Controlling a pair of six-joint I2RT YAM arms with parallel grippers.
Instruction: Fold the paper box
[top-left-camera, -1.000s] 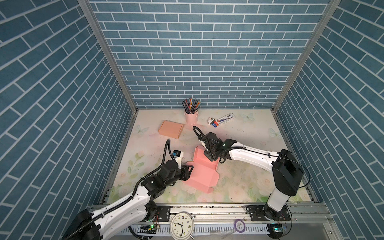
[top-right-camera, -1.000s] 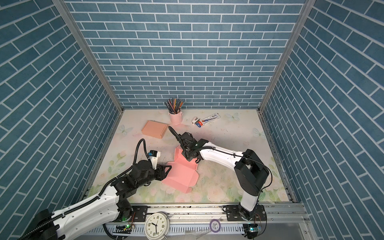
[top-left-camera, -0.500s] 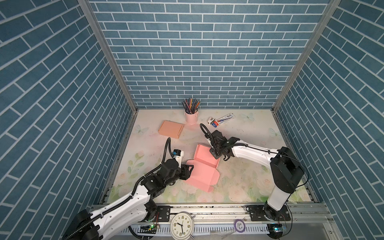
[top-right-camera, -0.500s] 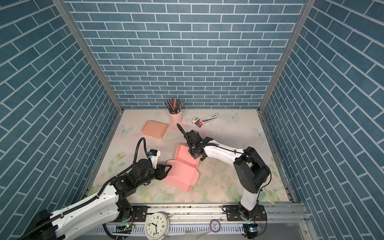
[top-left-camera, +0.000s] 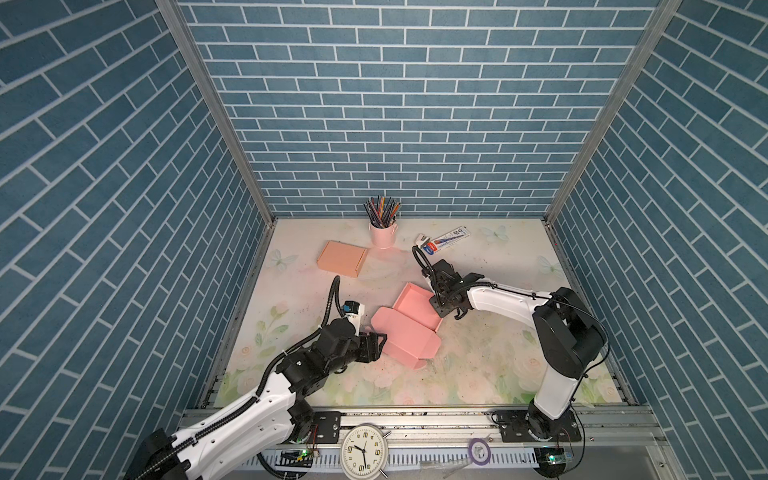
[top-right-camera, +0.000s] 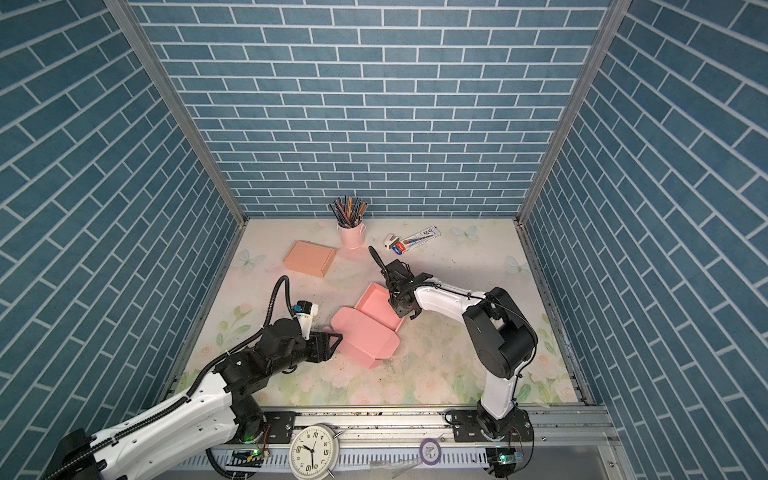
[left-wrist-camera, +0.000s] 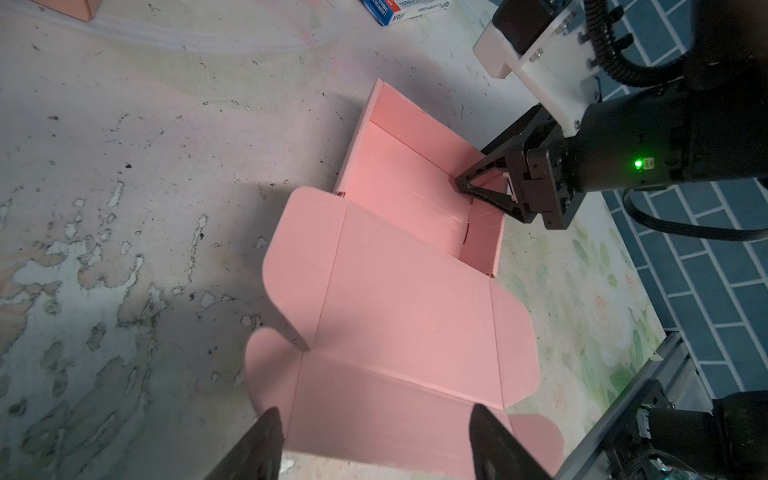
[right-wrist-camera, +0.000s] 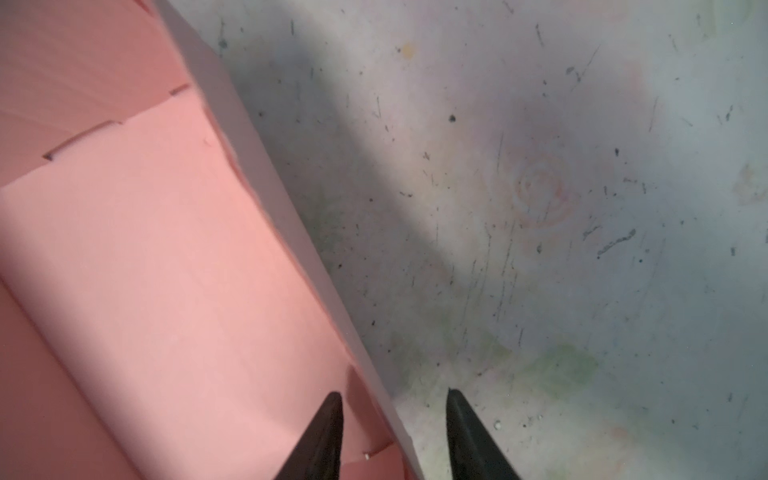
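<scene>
The pink paper box (top-left-camera: 409, 328) lies in the middle of the tabletop (top-left-camera: 478, 374). Its tray (top-left-camera: 417, 305) has walls standing. The lid (top-left-camera: 399, 338) with its flaps lies flat and is not yet closed. The left gripper (top-left-camera: 379, 344) has its jaws released at the lid's near edge. The right gripper (top-left-camera: 446, 309) has its jaws loosely astride the tray's right wall.

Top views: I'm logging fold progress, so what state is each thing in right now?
pink paper box: tray walls up, lid open.
peach box: folded shut.
pencil cup: upright, full of pencils.
left claw: open, at the lid's front edge.
right claw: open, straddling a tray wall.
</scene>
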